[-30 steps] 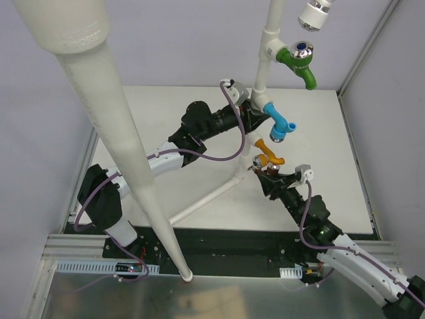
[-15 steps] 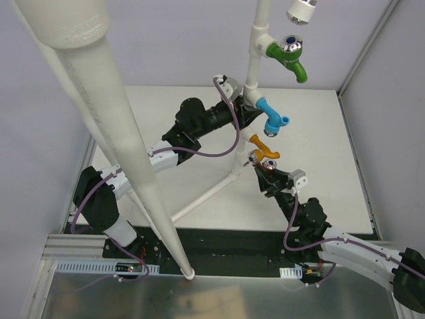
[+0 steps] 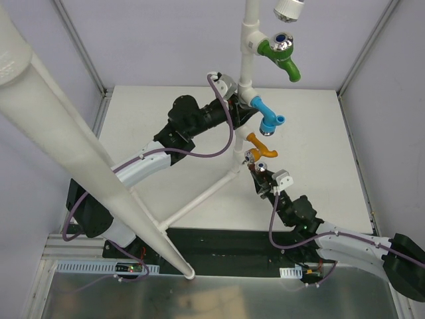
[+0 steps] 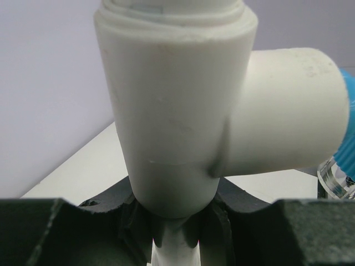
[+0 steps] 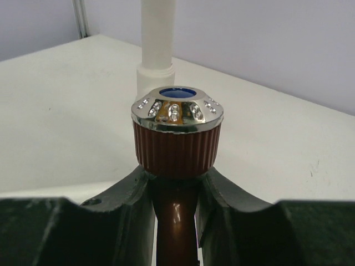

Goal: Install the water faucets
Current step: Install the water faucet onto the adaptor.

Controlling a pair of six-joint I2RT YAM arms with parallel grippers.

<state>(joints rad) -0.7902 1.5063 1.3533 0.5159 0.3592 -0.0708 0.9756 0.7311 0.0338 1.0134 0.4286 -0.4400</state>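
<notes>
- Overhead, a white PVC pipe frame (image 3: 240,80) stands as an upright on the pale table (image 3: 319,133), with a slanted leg running down and left from its foot.
- Its side fittings hold three taps, one above another: a green plastic faucet (image 3: 282,56) with a silver cap at the top, a blue plastic faucet (image 3: 267,114) below it, and an orange plastic faucet (image 3: 261,146) lowest.
- All three stick out to the right of the upright, their long axes crosswise to it and only the green one's spout curving downward.
- A brown plastic faucet (image 3: 259,167) with a ribbed knob and a silver, blue-centred cap sits just under the orange one, near the upright's foot.
- The right gripper (image 3: 262,174) is clamped on its neck, right below the knob.
- Its long axis runs crosswise to the fingers, cap end up; whether it touches the pipe I cannot tell.
- The left gripper (image 3: 234,111) is closed around the upright just under the white tee joint (image 4: 172,111) that carries the blue faucet.
- A thick white tapered pipe (image 3: 80,153), close to the camera, crosses the left side and hides part of the left arm.
- A white ribbed round head (image 3: 289,8) sits above the green faucet.
</notes>
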